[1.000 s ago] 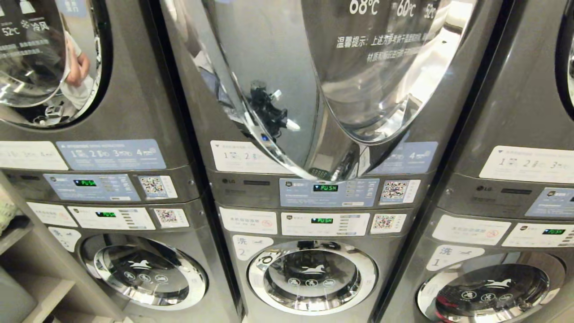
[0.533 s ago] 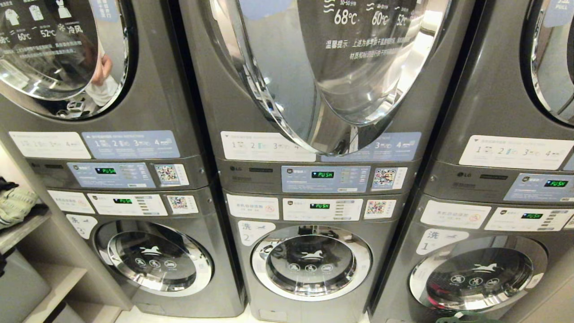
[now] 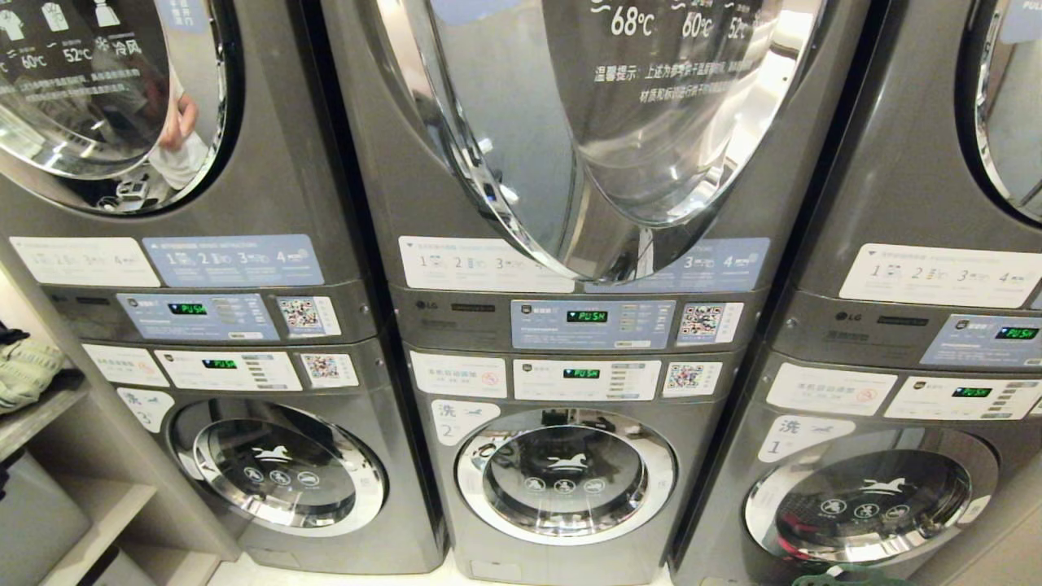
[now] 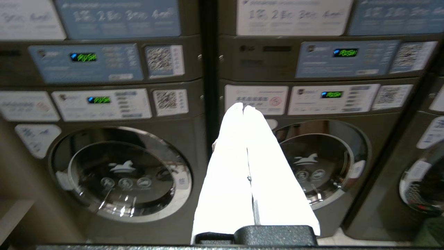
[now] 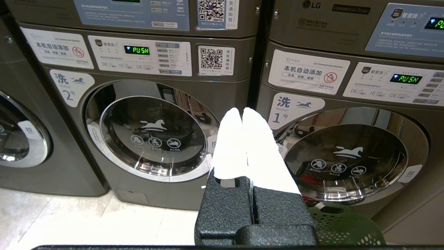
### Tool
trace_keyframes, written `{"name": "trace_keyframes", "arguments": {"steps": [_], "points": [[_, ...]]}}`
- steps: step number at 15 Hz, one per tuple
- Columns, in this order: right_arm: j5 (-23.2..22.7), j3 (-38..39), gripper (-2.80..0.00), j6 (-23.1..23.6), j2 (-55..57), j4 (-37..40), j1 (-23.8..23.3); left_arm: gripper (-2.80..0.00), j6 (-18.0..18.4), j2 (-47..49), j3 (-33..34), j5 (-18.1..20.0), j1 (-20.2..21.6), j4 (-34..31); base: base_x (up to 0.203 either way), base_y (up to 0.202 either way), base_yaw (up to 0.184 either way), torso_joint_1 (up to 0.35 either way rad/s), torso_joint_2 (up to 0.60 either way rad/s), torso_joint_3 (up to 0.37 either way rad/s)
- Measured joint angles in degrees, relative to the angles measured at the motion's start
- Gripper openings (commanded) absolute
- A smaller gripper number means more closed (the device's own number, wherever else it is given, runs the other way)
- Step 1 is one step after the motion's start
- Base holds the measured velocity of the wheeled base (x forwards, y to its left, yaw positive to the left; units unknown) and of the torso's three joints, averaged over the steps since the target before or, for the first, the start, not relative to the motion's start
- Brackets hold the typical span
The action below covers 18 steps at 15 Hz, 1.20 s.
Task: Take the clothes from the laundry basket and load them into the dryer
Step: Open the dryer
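Right wrist view: my right gripper (image 5: pixel 242 113) is closed, empty; the green laundry basket (image 5: pixel 343 225) sits on the floor before washer 1 (image 5: pixel 347 152). Clothes, unseen, are probably soft and light; I'd pinch a fold. My left gripper (image 4: pixel 244 108) is closed too.

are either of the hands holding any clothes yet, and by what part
No, nothing is held. The left hand and the right hand are both shut with white fingers pressed together and nothing between them, in front of the washers.
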<state>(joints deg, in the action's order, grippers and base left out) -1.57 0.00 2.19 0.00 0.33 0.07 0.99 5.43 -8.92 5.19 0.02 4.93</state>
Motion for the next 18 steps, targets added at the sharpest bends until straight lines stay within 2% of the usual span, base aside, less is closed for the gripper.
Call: {"name": "trace_keyframes", "arguments": {"steps": [2, 4, 7, 9, 13, 15, 18], "points": [[0.0, 0.0, -2.8, -0.2, 0.0, 0.0, 0.0, -2.8, -1.6, 9.4, -6.7, 2.7, -0.2, 1.0, 0.0, 0.0, 0.0, 0.0, 0.0, 0.0], [0.0, 0.0, -2.8, -0.2, 0.0, 0.0, 0.0, -2.8, -4.1, 20.5, -12.8, 6.3, -0.6, 4.6, 0.0, 0.0, 0.0, 0.0, 0.0, 0.0], [0.0, 0.0, -2.8, -0.2, 0.0, 0.0, 0.0, -2.8, -6.2, 37.5, -20.8, 14.1, -1.7, 14.4, 0.0, 0.0, 0.0, 0.0, 0.0, 0.0], [0.0, 0.0, -2.8, -0.2, 0.0, 0.0, 0.0, -2.8, -6.8, 48.6, -27.0, 17.7, -3.8, 20.9, 0.0, 0.0, 0.0, 0.0, 0.0, 0.0], [0.0, 0.0, -2.8, -0.2, 0.0, 0.0, 0.0, -2.8, -8.2, 66.4, -41.8, 20.2, -13.0, 26.8, 0.0, 0.0, 0.0, 0.0, 0.0, 0.0], [0.0, 0.0, -2.8, -0.2, 0.0, 0.0, 0.0, -2.8, -10.0, 71.3, -45.9, 20.4, -17.8, 28.9, 0.0, 0.0, 0.0, 0.0, 0.0, 0.0], [0.0, 0.0, -2.8, -0.2, 0.0, 0.0, 0.0, -2.8, -10.5, 76.3, -49.8, 20.1, -23.3, 32.2, 0.0, 0.0, 0.0, 0.0, 0.0, 0.0]]}}
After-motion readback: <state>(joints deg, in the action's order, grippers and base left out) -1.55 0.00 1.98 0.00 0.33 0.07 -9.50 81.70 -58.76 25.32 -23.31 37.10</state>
